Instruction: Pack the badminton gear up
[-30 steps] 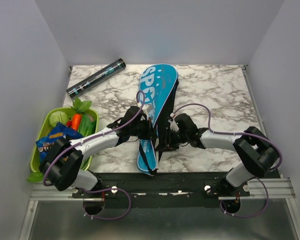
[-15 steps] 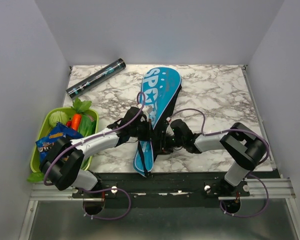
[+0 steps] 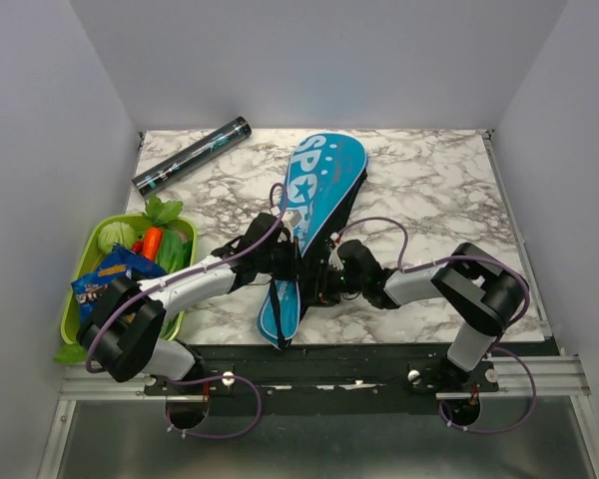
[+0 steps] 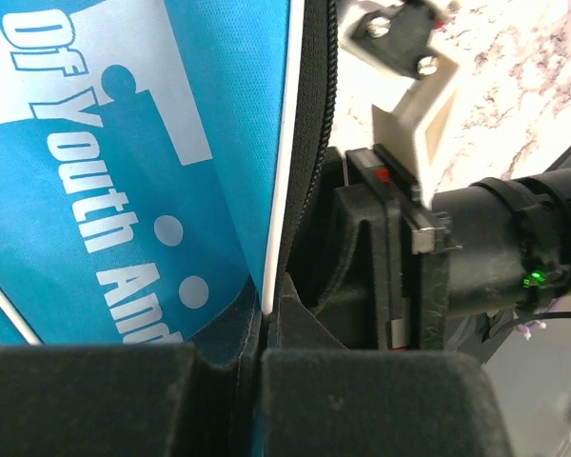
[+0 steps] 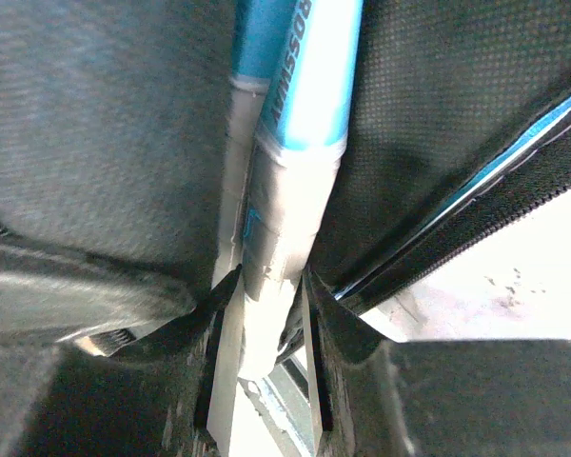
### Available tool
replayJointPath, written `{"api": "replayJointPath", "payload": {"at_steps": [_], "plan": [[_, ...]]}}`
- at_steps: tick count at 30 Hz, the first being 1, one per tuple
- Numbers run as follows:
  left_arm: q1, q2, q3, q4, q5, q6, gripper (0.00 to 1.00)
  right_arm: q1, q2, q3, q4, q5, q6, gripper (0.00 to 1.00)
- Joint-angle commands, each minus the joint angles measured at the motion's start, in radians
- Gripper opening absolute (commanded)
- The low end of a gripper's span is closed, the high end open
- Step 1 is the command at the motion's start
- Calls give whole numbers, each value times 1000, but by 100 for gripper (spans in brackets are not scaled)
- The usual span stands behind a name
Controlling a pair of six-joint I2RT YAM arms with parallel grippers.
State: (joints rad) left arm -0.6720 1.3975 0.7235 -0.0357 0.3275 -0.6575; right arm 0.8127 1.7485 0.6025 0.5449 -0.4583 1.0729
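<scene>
The long blue "SPORT" racket cover [image 3: 314, 200] lies slanted across the marble table, its narrow end near the front edge. My left gripper [image 3: 290, 261] is shut on the cover's piped edge [image 4: 271, 190], pinching the fabric between its pads [image 4: 260, 328]. Just to its right, my right gripper [image 3: 329, 279] is shut on a white racket handle [image 5: 285, 200] with a light-blue shaft, inside the cover's black lining [image 5: 438, 105]. A second white handle lies against it. The dark slim tube [image 3: 192, 157] rests at the back left.
A green basket [image 3: 85, 261] with vegetables and a blue snack packet [image 3: 108, 276] stands at the left edge. Grey walls close in the table on three sides. Both arms meet low over the front middle.
The cover has swung: its narrow end moved left along the front edge and its wide end moved right. The right gripper followed leftward, and the right arm folded closer in.
</scene>
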Motion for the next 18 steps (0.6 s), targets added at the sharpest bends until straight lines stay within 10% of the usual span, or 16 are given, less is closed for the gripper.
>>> {"api": "replayJointPath", "payload": {"at_steps": [1,6,18], "plan": [[-28,-43,46,-99,-45,45,0,5,-70,19,12,113,-44,38],[-29,-52,134,-318,-209,107,3,5,-76,-7,-6,122,-51,38],[-28,-114,264,-592,-658,145,47,5,-12,6,-30,130,-68,38]]}}
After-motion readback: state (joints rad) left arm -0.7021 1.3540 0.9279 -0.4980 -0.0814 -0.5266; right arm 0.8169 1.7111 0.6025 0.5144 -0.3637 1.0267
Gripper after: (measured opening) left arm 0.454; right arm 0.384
